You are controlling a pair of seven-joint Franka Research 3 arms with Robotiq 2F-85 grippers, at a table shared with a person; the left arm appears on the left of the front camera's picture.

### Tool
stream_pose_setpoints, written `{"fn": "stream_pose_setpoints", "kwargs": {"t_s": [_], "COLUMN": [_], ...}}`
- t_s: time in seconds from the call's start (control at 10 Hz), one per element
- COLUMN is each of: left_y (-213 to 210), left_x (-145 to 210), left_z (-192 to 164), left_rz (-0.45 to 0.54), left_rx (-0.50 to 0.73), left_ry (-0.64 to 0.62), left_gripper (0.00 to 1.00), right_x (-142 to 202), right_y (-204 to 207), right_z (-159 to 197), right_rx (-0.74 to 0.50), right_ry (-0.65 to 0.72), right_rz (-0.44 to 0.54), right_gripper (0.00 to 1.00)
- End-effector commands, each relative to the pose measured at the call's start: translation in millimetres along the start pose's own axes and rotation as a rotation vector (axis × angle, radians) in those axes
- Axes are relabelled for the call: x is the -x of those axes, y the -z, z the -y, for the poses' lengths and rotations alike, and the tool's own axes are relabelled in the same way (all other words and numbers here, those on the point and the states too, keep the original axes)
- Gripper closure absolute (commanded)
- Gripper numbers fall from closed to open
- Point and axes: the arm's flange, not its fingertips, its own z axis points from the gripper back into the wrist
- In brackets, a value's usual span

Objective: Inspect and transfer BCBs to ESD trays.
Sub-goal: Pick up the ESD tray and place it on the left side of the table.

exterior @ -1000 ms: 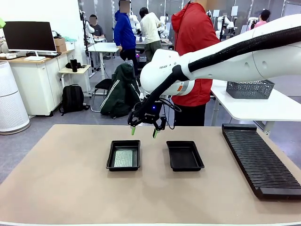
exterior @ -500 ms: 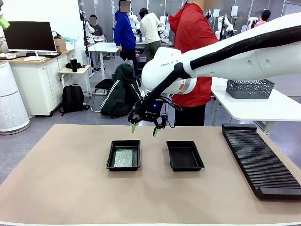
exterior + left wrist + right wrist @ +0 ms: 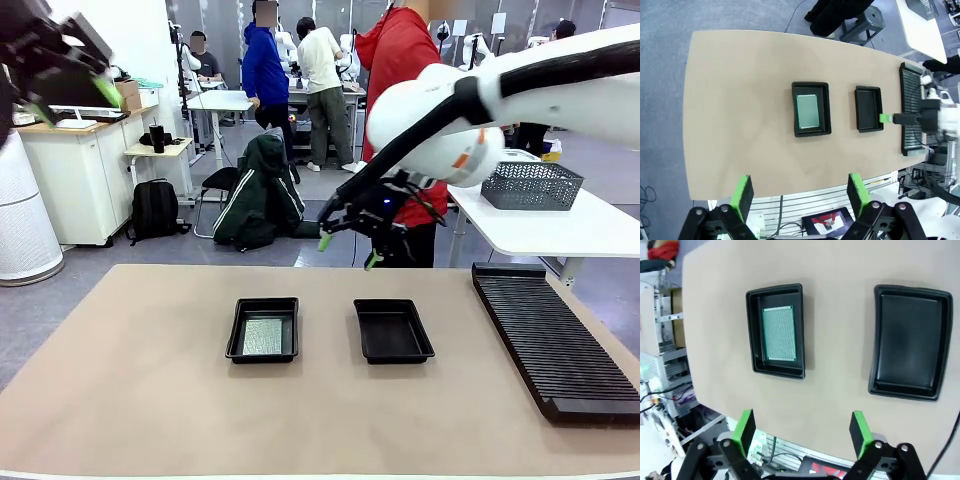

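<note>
Item 1, table (image 3: 150,400): tan top; carries two trays and a rack.

Item 2, loaded tray (image 3: 264,303): black, shallow, near the table's middle; I take it as my reference for everything below.

Item 3, board (image 3: 263,336): pale grey-green, dotted with a fine grid; lies flat on the loaded tray's floor, inside the rim, a dark margin showing all round it.

Item 4, empty tray (image 3: 392,330): same make; just to the right of the loaded tray, a strip of bare table between them; their long sides run parallel; I see nothing on its floor.

Item 5, rack (image 3: 550,340): long, black, ribbed; well to the right of the loaded tray, beyond the empty tray, along the table's right edge.

Item 6, right gripper (image 3: 347,250): high above the table, up and to the right of the loaded tray, toward the far edge; jaws spread wide, green pads apart, nothing between them; its wrist view looks down on both trays.

Item 7, left gripper (image 3: 72,100): high and far to the left of the loaded tray; jaws spread wide, holding nothing; touches nothing.

Item 8, person (image 3: 410,70): red jacket; stands beyond the table's far edge, behind the right arm.

Item 9, basket (image 3: 531,188): dark mesh; on a white side table, far right of the loaded tray.
</note>
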Motion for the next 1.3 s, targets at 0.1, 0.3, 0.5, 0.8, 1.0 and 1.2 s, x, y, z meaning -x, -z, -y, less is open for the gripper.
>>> {"fn": "stream_pose_setpoints", "kwargs": {"t_s": [0.1,0.3,0.5,0.8,1.0,1.2], "left_y": [92,150,211,273,303,328], "left_x": [-2,-7,-15,-11,-4,4], "left_z": [27,44,55,55,55,54], "left_rz": [-0.020,-0.078,-0.163,-0.278,-0.311,-0.312], "left_rx": [0.001,-0.013,-0.041,-0.087,-0.126,-0.163], "left_ry": [0.005,0.036,0.036,0.034,0.043,0.050], "left_gripper": [0.00,0.00,0.00,0.00,0.00,0.00], "right_x": [16,17,13,5,6,7], "right_y": [-20,-29,-35,-36,-35,-30], "right_z": [57,81,108,129,137,149], "right_rx": [-0.107,-0.136,-0.180,-0.237,-0.294,-0.339], "right_ry": [-0.008,0.020,0.057,0.094,0.108,0.119], "right_rz": [0.026,0.047,0.063,0.075,0.102,0.113], "right_gripper": [0.00,0.00,0.00,0.00,0.00,0.00]}}
